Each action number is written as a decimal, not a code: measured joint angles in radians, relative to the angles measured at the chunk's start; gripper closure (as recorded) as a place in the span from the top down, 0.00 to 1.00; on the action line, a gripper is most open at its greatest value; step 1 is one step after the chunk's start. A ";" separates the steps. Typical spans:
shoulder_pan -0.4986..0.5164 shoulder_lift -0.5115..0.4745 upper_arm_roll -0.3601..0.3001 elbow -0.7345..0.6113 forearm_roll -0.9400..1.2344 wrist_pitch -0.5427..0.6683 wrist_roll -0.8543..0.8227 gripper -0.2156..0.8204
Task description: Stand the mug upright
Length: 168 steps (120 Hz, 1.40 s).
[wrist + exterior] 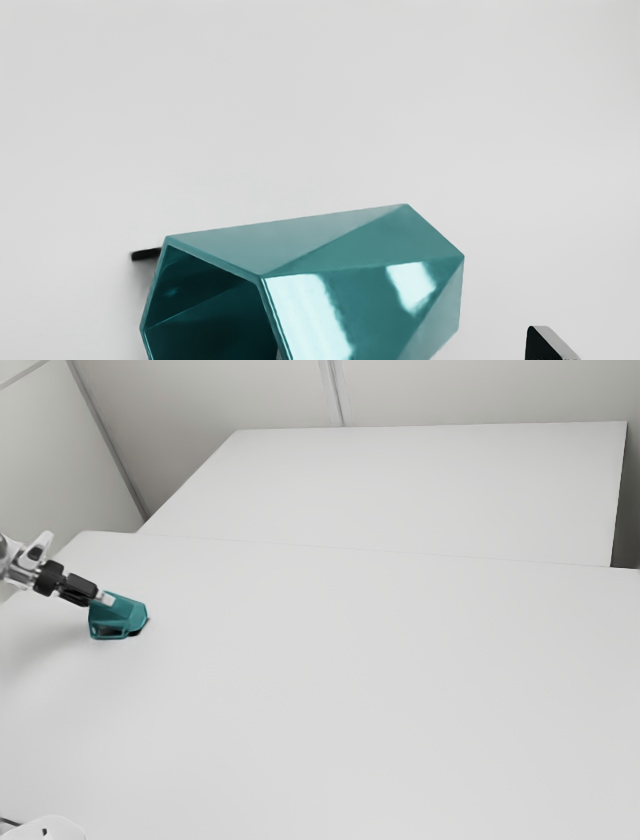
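The mug [122, 610] lies on its side at our gripper [104, 598], the fingers parted and not clamped on it. In the wrist view one finger [547, 346] stands just beside the mug's closed end, with bare table between them. A small grey sliver peeks out at the mug's rim, and we cannot tell for certain whether it belongs to our other finger. In the exterior view our pale fingertip overlaps the mug's upper part; whether it touches, we cannot tell.

The mug is glossy teal with flat, angular faces, and bright reflections lie along the side. Its mouth opens away from the finger we see clearly, and the inside is dark. Near that mouth, a short black strip [145, 254] sticks out from behind the mug; we cannot say what it is.

All of this sits on our white table [350, 690], toward the exterior view's left. Beyond the table's far edge is another white surface [400, 490], with pale walls [230, 395] behind it. In the exterior view's lower left corner we see part of a rounded white object [50, 830].
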 joint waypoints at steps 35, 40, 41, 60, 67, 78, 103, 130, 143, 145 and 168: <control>0.004 0.008 -0.003 -0.004 -0.046 0.009 0.002 0.21; 0.005 0.008 -0.003 -0.004 -0.047 0.010 0.002 0.18; 0.005 0.008 -0.003 -0.004 -0.047 0.011 0.002 0.17; 0.004 0.002 -0.004 -0.004 -0.051 0.014 0.002 0.06; 0.000 -0.003 -0.004 -0.005 -0.053 0.014 0.001 0.06; -0.012 -0.007 -0.012 -0.007 -0.055 0.012 -0.001 0.05; -0.034 -0.033 -0.019 -0.009 -0.054 0.010 -0.010 0.04; -0.099 -0.140 -0.008 -0.049 0.006 0.009 -0.034 0.04; -0.147 -0.204 -0.009 -0.080 0.077 0.016 -0.058 0.04; -0.158 -0.214 -0.008 -0.088 0.087 0.019 -0.062 0.04; -0.250 -0.371 -0.005 -0.275 0.204 0.094 -0.117 0.04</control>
